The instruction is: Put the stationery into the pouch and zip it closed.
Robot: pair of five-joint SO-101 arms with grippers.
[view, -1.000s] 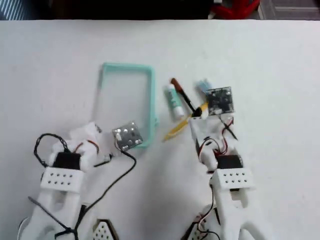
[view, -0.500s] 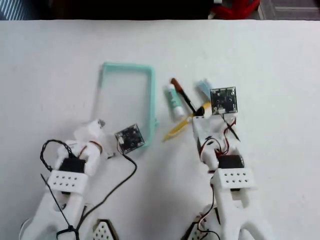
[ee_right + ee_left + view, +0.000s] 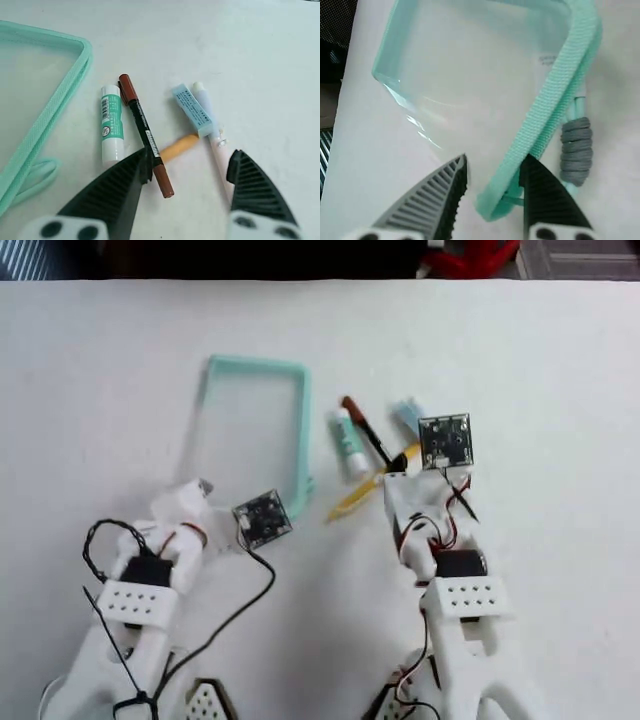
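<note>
A clear pouch (image 3: 254, 425) with a mint-green border lies flat on the white table. My left gripper (image 3: 495, 160) is open at its near right corner, and the green edge band (image 3: 555, 100) runs between the two fingers. A grey zipper cord (image 3: 576, 150) lies just outside that corner. Right of the pouch sit a glue stick (image 3: 111, 124), a brown pen (image 3: 145, 132), a yellow pencil (image 3: 180, 146), a blue eraser (image 3: 192, 109) and a white pen (image 3: 215, 135). My right gripper (image 3: 190, 152) hangs open just above the pens, holding nothing.
The white table (image 3: 520, 360) has free room at the back and on both sides. The left arm (image 3: 140, 590) and the right arm (image 3: 455, 590) take up the front edge, and a black cable (image 3: 240, 600) trails between them.
The left arm swung and closed in on the pouch's near right corner, and the pouch turned slightly. The right arm barely moved.
</note>
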